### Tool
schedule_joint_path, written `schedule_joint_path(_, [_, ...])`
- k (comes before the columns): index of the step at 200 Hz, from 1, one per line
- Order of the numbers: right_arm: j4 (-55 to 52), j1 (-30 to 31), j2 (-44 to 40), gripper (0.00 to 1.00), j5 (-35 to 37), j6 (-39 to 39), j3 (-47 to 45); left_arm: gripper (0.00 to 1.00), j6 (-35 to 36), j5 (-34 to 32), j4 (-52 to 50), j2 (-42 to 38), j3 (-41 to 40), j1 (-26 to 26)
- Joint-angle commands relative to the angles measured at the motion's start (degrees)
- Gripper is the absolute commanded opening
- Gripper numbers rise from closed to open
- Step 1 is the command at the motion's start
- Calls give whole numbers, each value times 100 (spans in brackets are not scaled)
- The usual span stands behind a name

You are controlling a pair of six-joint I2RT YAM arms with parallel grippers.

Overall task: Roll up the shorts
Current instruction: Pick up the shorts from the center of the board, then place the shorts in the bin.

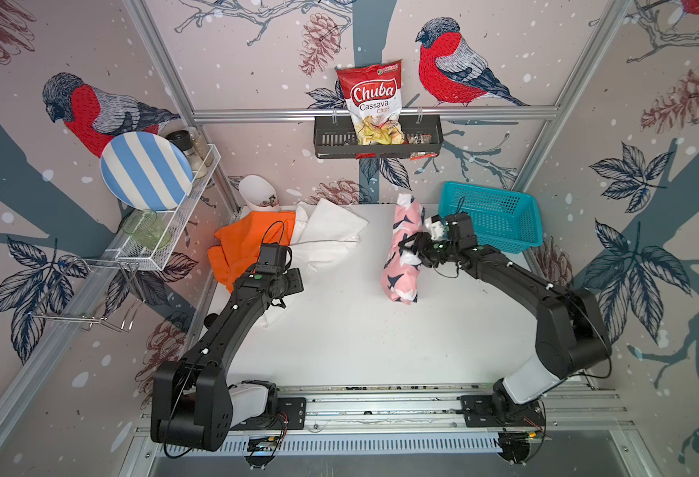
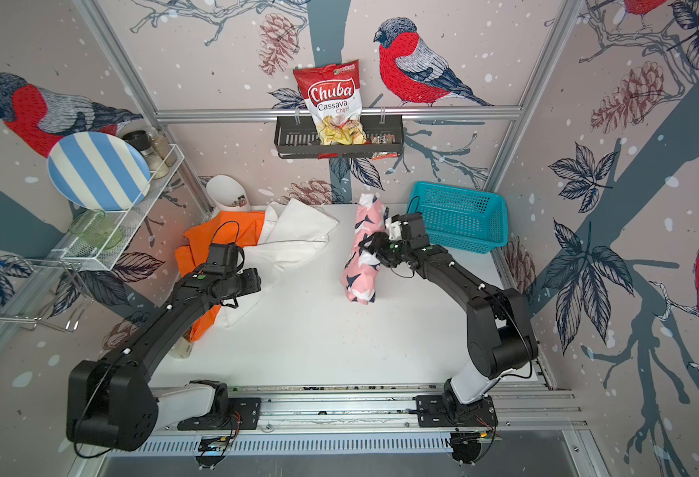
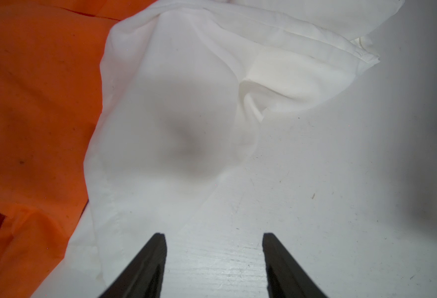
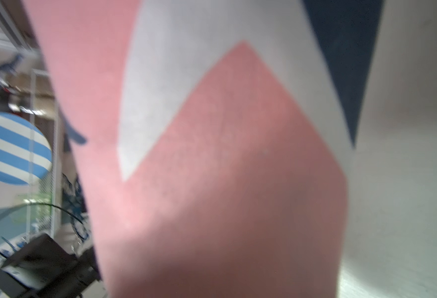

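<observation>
While the left arm hangs over the left part of the white table [image 1: 360, 338], its gripper [image 3: 213, 234] points down at bare tabletop just beside the white shorts [image 3: 173, 103]. From the wrist camera its two black fingers [image 3: 158, 247] stand apart with nothing between them, one tip near the hem of the white cloth.

Both top views show the white shorts [image 1: 327, 235] lying loose and rumpled at the back left of the table, unrolled. The orange shorts [image 1: 244, 239] lie spread against them on the left, the two cloths touching along one edge, and part of the orange is hidden under the left arm.

Right of the table's middle, toward the back, the pink shorts [image 1: 399, 281] with the navy-and-white print lie as a long rolled bundle, running from front to back. Its far end reaches close to the back wall, just beside the teal basket [image 1: 500, 214].

The right gripper [image 1: 409, 243] is at the side of this bundle, about halfway along it, and touches the cloth. Pink fabric [image 4: 225, 180] fills the right wrist camera, blurred and very close, and the fingers do not show there. Whether this gripper is clamped on the roll or only resting against it, I cannot tell.
</observation>
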Motion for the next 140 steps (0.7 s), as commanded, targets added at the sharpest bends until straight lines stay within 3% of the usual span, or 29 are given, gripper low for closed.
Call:
schedule_joint_path(1, [276, -620, -149, 58, 361, 1057, 257, 63, 101, 101, 116, -22, -5, 12])
schedule_joint_path(53, [98, -2301, 42, 54, 1756, 3032, 821, 63, 102, 137, 128, -22, -7, 10])
schedule_joint_path(94, [572, -2871, 753, 49, 2326, 4182, 1105, 63, 93, 170, 143, -12, -34, 14])
schedule_joint_path(112, [235, -2996, 1400, 56, 1737, 3585, 2031, 63, 93, 172, 143, 10, -29, 17])
schedule_joint_path(140, [-1626, -2806, 2018, 67, 1857, 1542, 3735, 63, 117, 214, 143, 55, -16, 19])
